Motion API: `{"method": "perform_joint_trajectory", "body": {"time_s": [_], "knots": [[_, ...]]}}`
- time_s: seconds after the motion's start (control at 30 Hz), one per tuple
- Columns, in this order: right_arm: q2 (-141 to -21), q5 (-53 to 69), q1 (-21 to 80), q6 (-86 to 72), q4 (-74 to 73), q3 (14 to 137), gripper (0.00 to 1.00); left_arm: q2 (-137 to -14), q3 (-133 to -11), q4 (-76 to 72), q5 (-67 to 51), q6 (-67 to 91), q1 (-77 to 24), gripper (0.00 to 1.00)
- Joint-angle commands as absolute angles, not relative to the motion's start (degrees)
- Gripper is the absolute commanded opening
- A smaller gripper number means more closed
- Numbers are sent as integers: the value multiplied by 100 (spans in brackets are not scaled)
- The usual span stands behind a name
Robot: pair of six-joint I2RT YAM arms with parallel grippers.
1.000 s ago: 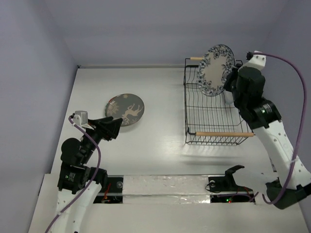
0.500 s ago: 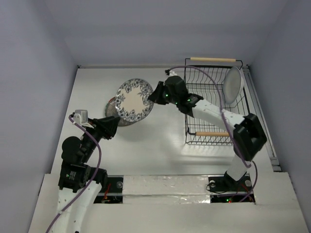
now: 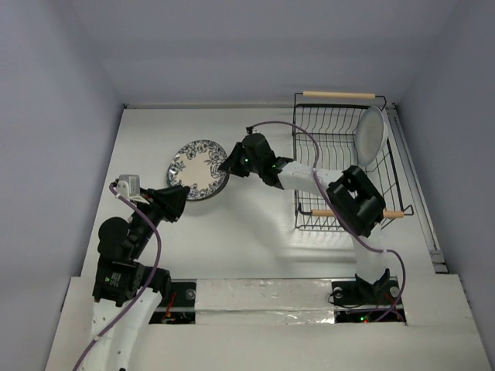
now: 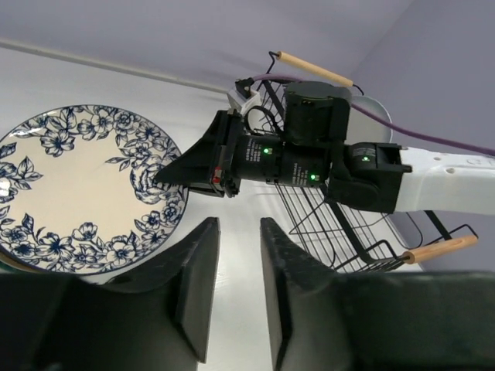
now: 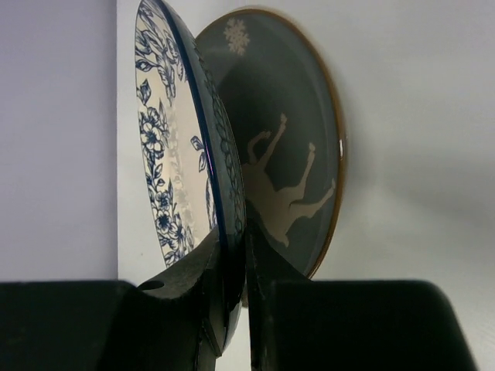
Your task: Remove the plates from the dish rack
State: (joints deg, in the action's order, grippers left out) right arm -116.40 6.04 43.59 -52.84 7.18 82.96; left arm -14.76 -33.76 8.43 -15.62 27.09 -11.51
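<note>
My right gripper [image 3: 227, 165] is shut on the rim of the white plate with blue ornament [image 3: 196, 165] and holds it low over the grey-brown plate [image 3: 203, 195], which lies on the table left of the dish rack [image 3: 305, 166]. In the right wrist view the ornament plate [image 5: 166, 154] is clamped edge-on between my fingers [image 5: 197, 286], with the grey-brown plate [image 5: 290, 154] close behind it. The plain white plate [image 3: 372, 134] stands in the rack's far right corner. My left gripper [image 3: 181, 202] is open and empty, just near of the plates. The red plate is out of view.
The rack's wooden handles [image 3: 338, 94] lie at its far and near ends. The right arm [image 3: 309, 176] stretches across the rack's left side. In the left wrist view the ornament plate [image 4: 77, 185], the right gripper [image 4: 166, 176] and the rack [image 4: 340, 228] show.
My right arm carried the ornament plate out of the rack, leftward, and lowered it over the grey-brown plate. The plain white plate now shows in the rack. The left arm has not moved.
</note>
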Motion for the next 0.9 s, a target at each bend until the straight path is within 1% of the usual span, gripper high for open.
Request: {"method": "perform_joint_trajectory", "body": {"time_s": [0.0,0.07,0.27,0.3,0.33,0.37,0.43,0.47,0.53,0.57,0.63,0.67,0.73,0.83,0.87], "knots": [[-11680,808,4386,-5783,1995,8807,0,-1529,-3393,554,-1556,2707,-1125,27],[-11786,843,4386,-5818,1995,8815,0,-1529,-3392,545,-1573,2716,-1125,31],[-11909,862,4386,-5783,1978,8684,1,-1547,-3384,536,-1582,2725,-1125,34],[-11909,853,4386,-5775,1917,8657,4,-1547,-3384,527,-1599,2716,-1125,34],[-11900,835,4386,-5696,1881,8622,10,-1547,-3384,527,-1600,2716,-1125,34],[-11892,757,4386,-5626,1785,8613,24,-1556,-3375,527,-1600,2716,-1125,35],[-11874,633,4447,-5398,1434,8613,36,-1547,-3366,527,-1608,2725,-1125,35],[-11831,528,4447,-5309,1346,8605,49,-1556,-3375,527,-1617,2716,-1125,35],[-11760,396,4509,-5020,1038,8613,58,-1547,-3375,519,-1626,2716,-1125,35],[-11681,187,4578,-4914,915,8622,67,-1547,-3375,510,-1643,2716,-1125,35],[-11576,-78,4631,-4608,520,8675,73,-1556,-3358,492,-1661,2716,-1125,35],[-11523,-340,4632,-4510,423,8684,79,-1547,-3366,492,-1661,2716,-1125,35],[-11365,-518,4693,-4212,54,8806,83,-1556,-3357,483,-1679,2716,-1125,35],[-11093,-1036,4746,-3851,-509,8912,84,-1565,-3349,457,-1723,2716,-1125,36],[-11005,-1246,4746,-3780,-597,8921,81,-1564,-3340,457,-1723,2716,-1125,36]]}}
